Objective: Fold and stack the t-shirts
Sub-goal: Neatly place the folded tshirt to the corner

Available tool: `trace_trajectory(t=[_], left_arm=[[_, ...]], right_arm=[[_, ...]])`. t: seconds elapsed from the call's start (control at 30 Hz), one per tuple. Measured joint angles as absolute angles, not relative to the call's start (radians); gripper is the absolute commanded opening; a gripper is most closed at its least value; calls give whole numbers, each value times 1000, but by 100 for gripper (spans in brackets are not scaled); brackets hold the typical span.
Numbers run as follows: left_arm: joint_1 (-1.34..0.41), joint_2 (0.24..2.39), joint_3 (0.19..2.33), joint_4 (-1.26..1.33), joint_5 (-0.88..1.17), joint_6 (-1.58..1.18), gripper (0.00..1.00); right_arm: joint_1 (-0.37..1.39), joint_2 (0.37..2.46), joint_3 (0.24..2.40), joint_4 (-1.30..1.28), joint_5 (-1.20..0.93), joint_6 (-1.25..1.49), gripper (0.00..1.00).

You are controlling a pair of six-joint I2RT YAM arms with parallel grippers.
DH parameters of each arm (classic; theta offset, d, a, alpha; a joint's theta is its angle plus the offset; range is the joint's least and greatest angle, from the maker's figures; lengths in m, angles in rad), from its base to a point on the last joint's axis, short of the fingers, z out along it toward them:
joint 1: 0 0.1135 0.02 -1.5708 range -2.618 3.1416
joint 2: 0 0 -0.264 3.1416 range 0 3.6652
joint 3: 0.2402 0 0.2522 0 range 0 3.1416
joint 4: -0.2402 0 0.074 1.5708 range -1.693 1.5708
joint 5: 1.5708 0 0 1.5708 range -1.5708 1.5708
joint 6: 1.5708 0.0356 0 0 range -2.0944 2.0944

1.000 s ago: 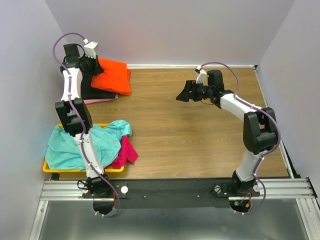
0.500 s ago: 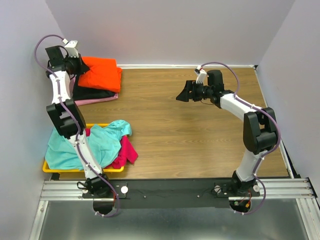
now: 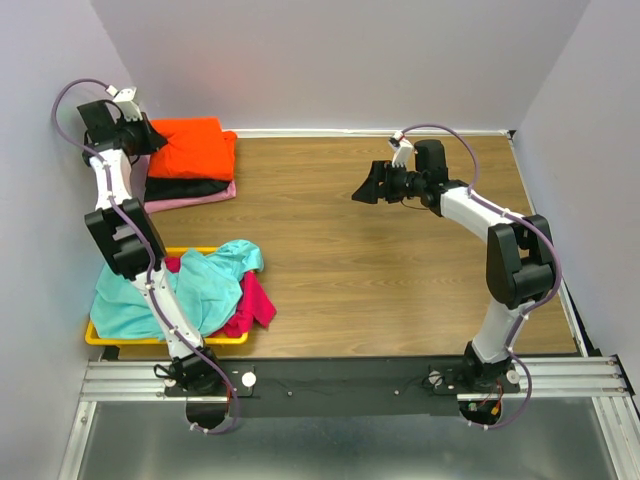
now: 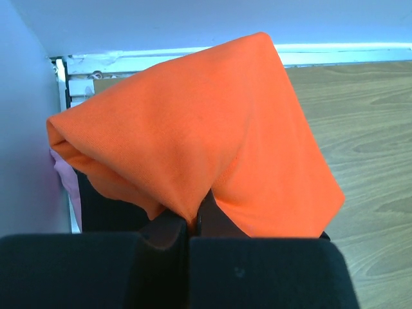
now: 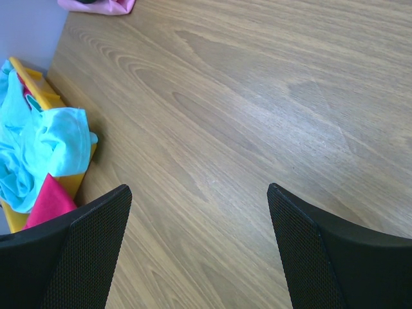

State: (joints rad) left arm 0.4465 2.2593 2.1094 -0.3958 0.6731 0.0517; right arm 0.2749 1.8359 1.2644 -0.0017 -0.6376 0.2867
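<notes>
A folded bright orange t-shirt (image 3: 195, 147) lies on top of a black t-shirt (image 3: 185, 187) and a pale pink t-shirt (image 3: 195, 198) at the table's far left corner. My left gripper (image 3: 143, 138) is shut on the orange shirt's left edge, and the cloth (image 4: 206, 135) pinched between its fingers rises in a peak. A teal t-shirt (image 3: 190, 290) and a magenta t-shirt (image 3: 255, 303) lie crumpled at the near left. My right gripper (image 3: 362, 187) hovers open over bare wood at mid table, nothing between its fingers (image 5: 84, 244).
A shallow yellow tray (image 3: 100, 338) under the teal and magenta shirts sits at the near left edge. White walls close in on the left, back and right, and the left arm is next to the left wall. Wooden tabletop (image 3: 380, 280) stretches between the arms.
My left gripper has drawn the orange shirt leftward toward the wall, so it now lies squarely over the black and pink shirts. The right arm has stayed still.
</notes>
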Motion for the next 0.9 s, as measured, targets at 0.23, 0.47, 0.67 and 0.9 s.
trace_trajectory(t=[0.23, 0.47, 0.67, 0.9], left_arm=[[450, 2259, 2096, -384, 655, 44, 0], [450, 2246, 2058, -365, 617, 38, 0], [450, 2217, 2017, -344, 572, 28, 0], [448, 2207, 2010, -339, 503, -7, 53]], right_arm=[[275, 1836, 1264, -2, -642, 287, 93], [275, 1836, 1264, -2, -645, 287, 93], [275, 1831, 1261, 0, -646, 287, 93], [275, 1819, 1257, 5, -653, 287, 93]])
